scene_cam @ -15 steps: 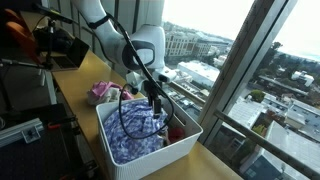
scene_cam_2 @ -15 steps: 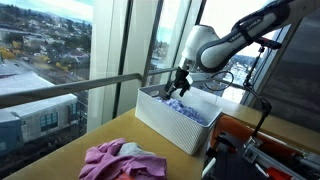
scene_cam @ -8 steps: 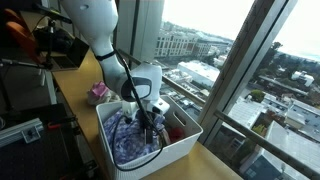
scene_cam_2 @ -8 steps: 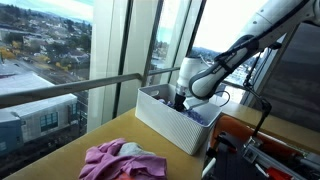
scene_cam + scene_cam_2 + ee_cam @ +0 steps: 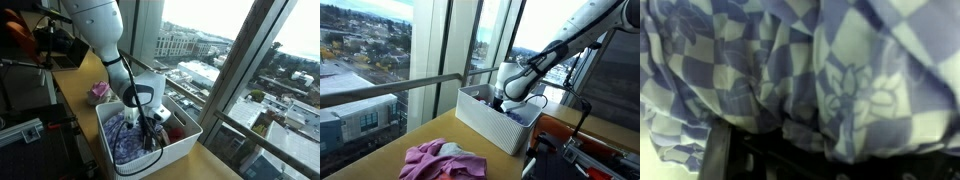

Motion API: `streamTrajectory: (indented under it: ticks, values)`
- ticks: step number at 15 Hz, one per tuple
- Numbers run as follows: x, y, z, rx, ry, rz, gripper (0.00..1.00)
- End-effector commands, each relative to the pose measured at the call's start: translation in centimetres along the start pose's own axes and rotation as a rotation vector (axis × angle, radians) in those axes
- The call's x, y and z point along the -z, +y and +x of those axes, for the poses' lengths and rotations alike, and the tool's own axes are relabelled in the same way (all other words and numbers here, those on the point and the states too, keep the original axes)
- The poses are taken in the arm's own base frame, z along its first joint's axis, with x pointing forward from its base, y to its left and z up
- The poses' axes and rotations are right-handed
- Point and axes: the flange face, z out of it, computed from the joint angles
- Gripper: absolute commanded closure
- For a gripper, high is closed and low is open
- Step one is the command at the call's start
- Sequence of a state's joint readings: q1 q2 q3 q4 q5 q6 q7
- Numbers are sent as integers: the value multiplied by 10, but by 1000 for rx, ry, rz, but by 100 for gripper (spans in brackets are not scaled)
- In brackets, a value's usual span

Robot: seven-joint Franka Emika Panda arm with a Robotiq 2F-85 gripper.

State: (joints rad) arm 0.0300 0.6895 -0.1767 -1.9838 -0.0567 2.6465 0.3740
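Observation:
My gripper (image 5: 151,133) is lowered into a white basket (image 5: 172,152) and pressed into a blue and white checked cloth (image 5: 124,141) that lies in it. In an exterior view the gripper (image 5: 500,103) is sunk below the basket's (image 5: 483,122) rim. The cloth (image 5: 820,60) fills the wrist view, with a flower pattern on its squares. Only dark parts of the gripper show along the bottom edge there. The fingers are hidden by the folds, so I cannot tell whether they are open or shut.
A pink cloth (image 5: 100,91) lies on the wooden table beside the basket; it also shows in an exterior view (image 5: 442,160). Something red (image 5: 176,131) lies in the basket's corner. A large window with a metal rail (image 5: 390,90) runs along the table.
The arm has come down from above the basket into it. The gripper now sits deep in the checked cloth.

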Motion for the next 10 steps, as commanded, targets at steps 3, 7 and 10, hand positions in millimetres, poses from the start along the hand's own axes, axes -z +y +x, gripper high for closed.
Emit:
streamTrajectory:
  ticks: [3, 7, 10]
  values:
    - [1, -5, -12, 12, -87, 49, 77]
    - [38, -8, -14, 21, -126, 107, 100]
    - [76, -10, -16, 18, -124, 137, 100]
